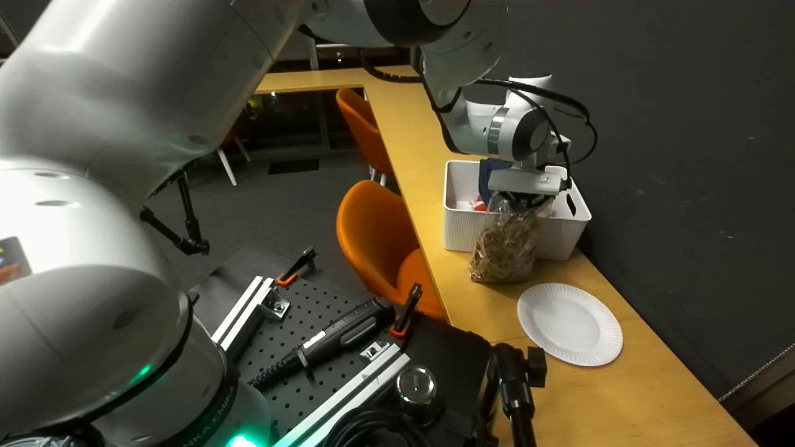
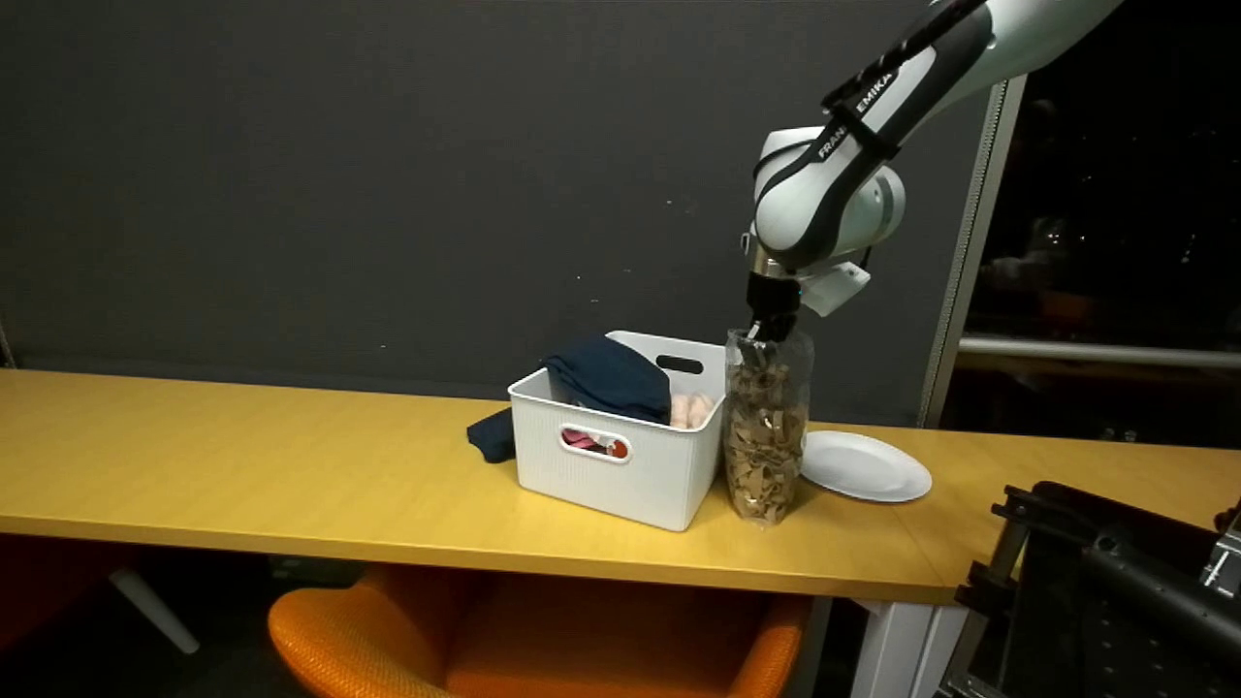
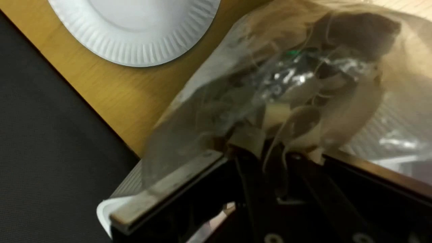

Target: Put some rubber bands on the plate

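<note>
A clear plastic bag (image 1: 494,208) full of tan rubber bands (image 1: 506,251) stands upright on the table beside the white bin. In an exterior view, the bag (image 2: 800,351) and bands (image 2: 761,465) show from the side. My gripper (image 3: 273,157) points down into the bag's mouth. Its fingers are close together with bands (image 3: 278,114) between them and appear shut on them; the dark fingertips are partly hidden by bands and plastic. The white paper plate (image 1: 570,324) lies bare on the table beside the bag; it also shows in an exterior view (image 2: 865,467) and the wrist view (image 3: 135,44).
A white bin (image 2: 601,490) with a dark blue cloth (image 2: 620,378) and other items touches or nearly touches the bag. A dark wall (image 1: 652,155) runs behind the table (image 2: 291,456). Orange chairs (image 1: 379,236) stand in front. A black mounting board (image 1: 317,323) is near the plate.
</note>
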You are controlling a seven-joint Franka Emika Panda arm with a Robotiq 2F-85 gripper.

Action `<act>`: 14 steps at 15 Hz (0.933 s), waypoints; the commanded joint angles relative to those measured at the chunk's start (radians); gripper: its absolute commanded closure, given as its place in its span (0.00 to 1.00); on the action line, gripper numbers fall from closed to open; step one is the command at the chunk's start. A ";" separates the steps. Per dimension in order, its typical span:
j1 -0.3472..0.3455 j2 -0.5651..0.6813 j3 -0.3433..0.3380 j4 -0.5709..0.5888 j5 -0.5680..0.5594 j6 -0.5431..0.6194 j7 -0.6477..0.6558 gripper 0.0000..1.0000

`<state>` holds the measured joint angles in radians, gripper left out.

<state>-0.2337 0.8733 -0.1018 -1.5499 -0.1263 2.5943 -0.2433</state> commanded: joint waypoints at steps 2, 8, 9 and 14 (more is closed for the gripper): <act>0.012 -0.121 -0.009 -0.086 0.000 0.011 0.033 0.97; 0.030 -0.232 -0.021 -0.133 -0.008 0.004 0.067 0.97; 0.034 -0.250 -0.029 -0.141 -0.013 0.002 0.075 0.97; 0.030 -0.318 -0.090 -0.182 -0.040 0.001 0.110 0.97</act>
<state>-0.2069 0.6154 -0.1516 -1.6780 -0.1404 2.5938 -0.1655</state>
